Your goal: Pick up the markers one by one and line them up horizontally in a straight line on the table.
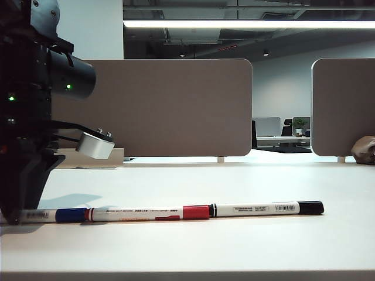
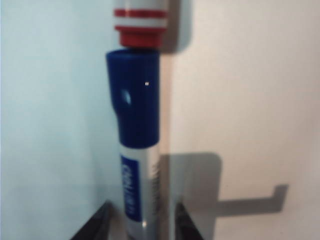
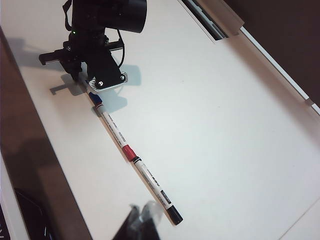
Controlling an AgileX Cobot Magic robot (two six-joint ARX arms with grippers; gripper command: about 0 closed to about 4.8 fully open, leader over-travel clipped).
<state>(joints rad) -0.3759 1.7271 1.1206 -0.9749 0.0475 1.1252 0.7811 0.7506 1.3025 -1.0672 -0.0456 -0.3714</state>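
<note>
Three markers (image 1: 170, 212) lay end-to-end on the bench (image 1: 234, 181), our left tool (image 2: 141, 222) open astride blue, right tool (image 3: 142, 220) shut empty; retreat seemed next.

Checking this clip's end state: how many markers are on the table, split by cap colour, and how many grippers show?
Blue-capped marker: 1
Red-capped marker: 1
Black-capped marker: 1
Markers in total: 3, lying end to end in one line on the table
Grippers: 2, the left gripper astride the blue marker's barrel, the right gripper high above the table
Total: 5
</note>
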